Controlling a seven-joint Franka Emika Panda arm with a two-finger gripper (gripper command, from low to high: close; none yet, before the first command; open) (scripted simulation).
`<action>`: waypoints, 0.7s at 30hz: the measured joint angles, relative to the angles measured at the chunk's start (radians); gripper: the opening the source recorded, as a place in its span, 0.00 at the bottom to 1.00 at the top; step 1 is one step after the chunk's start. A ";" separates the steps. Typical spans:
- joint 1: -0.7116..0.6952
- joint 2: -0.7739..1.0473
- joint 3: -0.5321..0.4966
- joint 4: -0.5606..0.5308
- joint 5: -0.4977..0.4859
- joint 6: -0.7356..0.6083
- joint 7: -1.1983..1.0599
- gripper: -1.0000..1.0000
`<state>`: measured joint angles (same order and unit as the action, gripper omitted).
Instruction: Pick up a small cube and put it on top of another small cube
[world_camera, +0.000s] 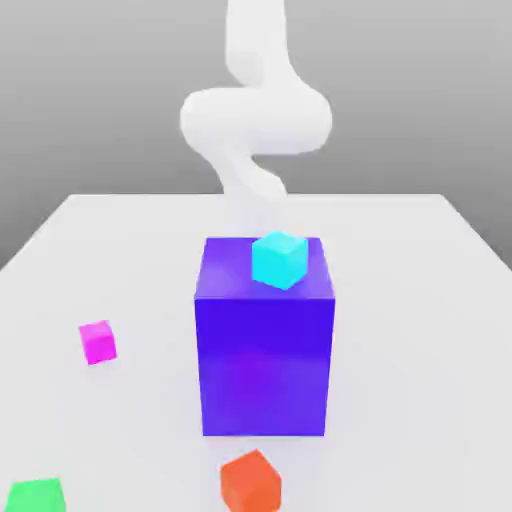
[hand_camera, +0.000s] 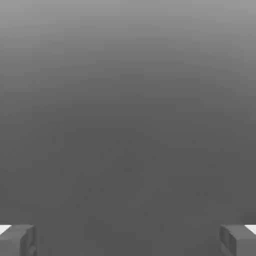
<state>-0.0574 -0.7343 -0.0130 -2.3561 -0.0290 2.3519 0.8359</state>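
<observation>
The gripper (hand_camera: 128, 241) is released, its fingers spread wide with nothing between them; the small magenta cube (world_camera: 98, 342) sits on the white table (world_camera: 420, 350), at the exterior view's left of the tall blue-purple block (world_camera: 264, 365); the small green cube (world_camera: 37, 496) lies nearer the camera; the cyan cube (world_camera: 280, 260) rests atop the block; the orange-red cube (world_camera: 251, 483) sits in front.

Bright, washed-out exterior; dim hand view.
</observation>
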 joint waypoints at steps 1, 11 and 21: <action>-0.025 0.028 -0.007 -0.024 -0.012 0.022 0.015 0.50; -0.256 0.290 -0.105 -0.247 -0.105 0.227 0.140 0.50; -0.451 0.548 -0.260 -0.469 -0.135 0.434 0.216 0.50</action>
<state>-0.5085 -0.1864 -0.2734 -2.8255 -0.1644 2.7861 1.0523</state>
